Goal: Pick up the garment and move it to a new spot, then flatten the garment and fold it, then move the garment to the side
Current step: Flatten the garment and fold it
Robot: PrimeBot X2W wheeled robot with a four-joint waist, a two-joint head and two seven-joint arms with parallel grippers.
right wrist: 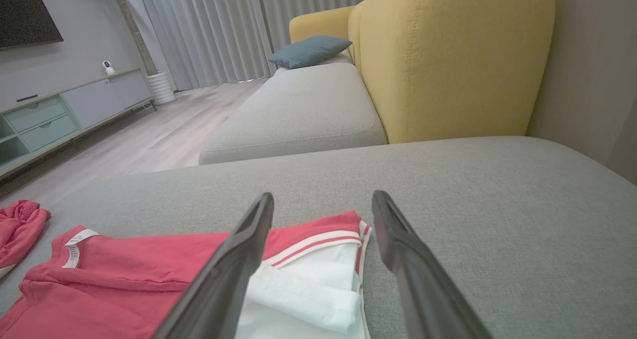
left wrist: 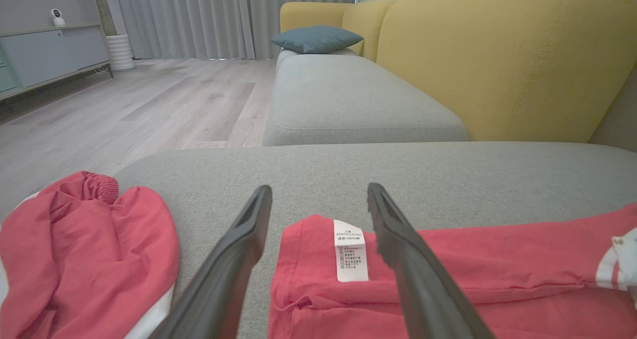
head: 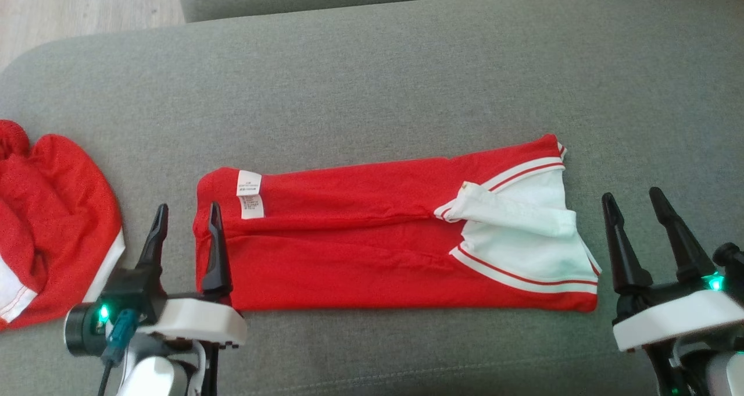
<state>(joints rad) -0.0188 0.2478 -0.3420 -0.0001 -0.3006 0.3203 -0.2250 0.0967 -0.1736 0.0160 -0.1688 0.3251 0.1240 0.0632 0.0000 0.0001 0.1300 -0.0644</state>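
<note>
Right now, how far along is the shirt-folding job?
Done: the red shirt lies flat on the sofa cushion, folded into a long strip. In hand: nothing gripped; the left gripper and right gripper stand open at its ends. Left: probably another fold, then moving it aside.

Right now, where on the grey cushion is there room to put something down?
The biggest bare stretch of grey cushion lies behind the folded red shirt, to the far edge. Another lies past the shirt's white end, above the right jaws. The left is crowded: the left jaws straddle the shirt's edge, beside a crumpled red garment.
</note>
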